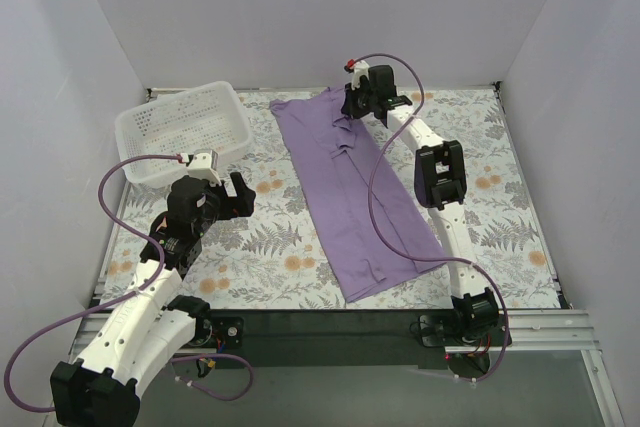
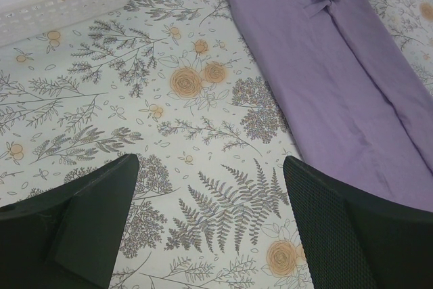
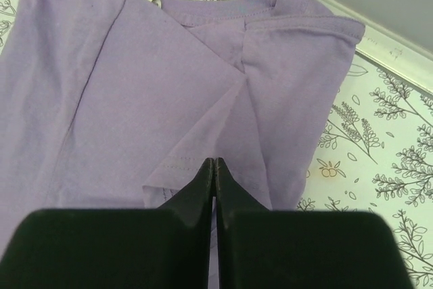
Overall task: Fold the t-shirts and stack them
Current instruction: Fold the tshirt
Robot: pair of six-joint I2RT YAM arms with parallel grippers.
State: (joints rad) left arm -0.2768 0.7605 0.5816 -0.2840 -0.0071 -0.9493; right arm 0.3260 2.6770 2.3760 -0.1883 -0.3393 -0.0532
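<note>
The shirt lies in a long strip on the table, from 12 o'clock to 5 o'clock. My right gripper is pinched together at its 12 o'clock end, but I can't tell if it caught cloth. I'd lift slowly and check, with my wide-open left gripper waiting at 9 o'clock.

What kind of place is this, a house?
Probably a robot test booth, not a house: plain white walls box in a flowery table, a left arm and right arm are bolted at its edge, and a purple t-shirt lies on it.
</note>
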